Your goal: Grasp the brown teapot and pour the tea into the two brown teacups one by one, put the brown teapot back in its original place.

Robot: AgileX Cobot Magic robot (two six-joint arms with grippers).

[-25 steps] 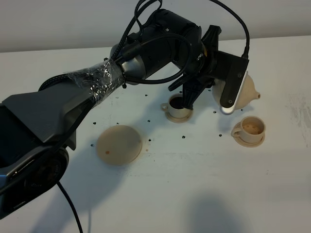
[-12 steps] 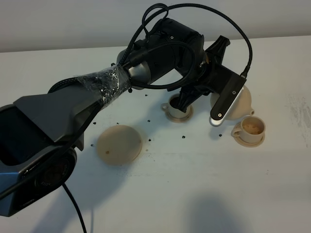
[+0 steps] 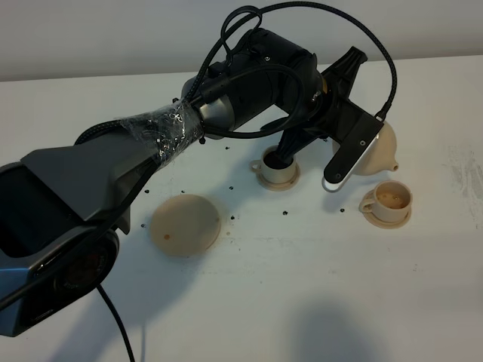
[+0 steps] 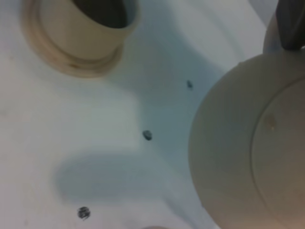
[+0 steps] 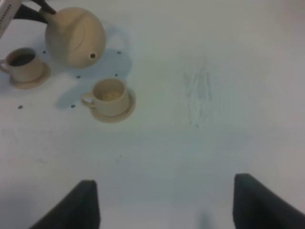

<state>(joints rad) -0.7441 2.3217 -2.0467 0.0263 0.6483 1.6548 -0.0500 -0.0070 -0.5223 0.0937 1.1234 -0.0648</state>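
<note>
L claw clenched on teapot, pot tipped in air btwn dark-filled cup & pale cup, spout twd pale cup; risk: spout short of rim → tea on table, or pot swivels in grip; R claw spread open, empty.

The squat round pale beige ceramic teapot is plain. One small beige ceramic teacup shows tan inside, the other small beige teacup dark. The flat round tan saucer disc bears reddish specks; dark specks dot the white tabletop.
</note>
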